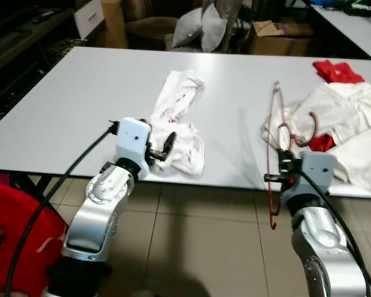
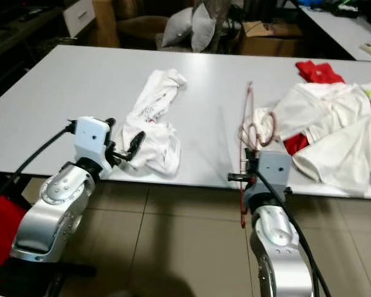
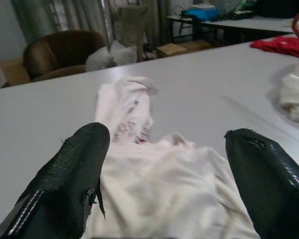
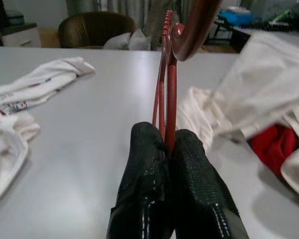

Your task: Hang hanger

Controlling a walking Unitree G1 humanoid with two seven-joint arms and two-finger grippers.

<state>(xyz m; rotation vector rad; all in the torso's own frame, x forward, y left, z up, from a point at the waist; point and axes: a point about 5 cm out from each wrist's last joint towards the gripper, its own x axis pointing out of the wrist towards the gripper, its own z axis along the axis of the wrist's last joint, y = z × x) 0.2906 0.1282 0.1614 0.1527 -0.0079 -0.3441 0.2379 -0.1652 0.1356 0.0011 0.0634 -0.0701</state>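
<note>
A thin red hanger (image 1: 272, 117) stands on edge at the near side of the white table (image 1: 80, 93), its lower end hanging past the edge, its hook (image 4: 194, 30) beside a pile of white and red clothes (image 1: 346, 117). My right gripper (image 1: 283, 159) is shut on the hanger's rods (image 4: 167, 74) at the table edge. A white printed garment (image 1: 179, 114) lies crumpled in the middle of the table. My left gripper (image 1: 165, 147) is open just over its near end, with the cloth (image 3: 159, 184) between and below the fingers.
A red cloth (image 1: 337, 71) lies at the table's far right. Behind the table are a brown armchair (image 3: 60, 50), grey pillows (image 1: 201, 28), a cardboard box (image 1: 278, 34) and a second table (image 1: 352, 21). A red object (image 1: 12, 229) stands on the tiled floor by my left arm.
</note>
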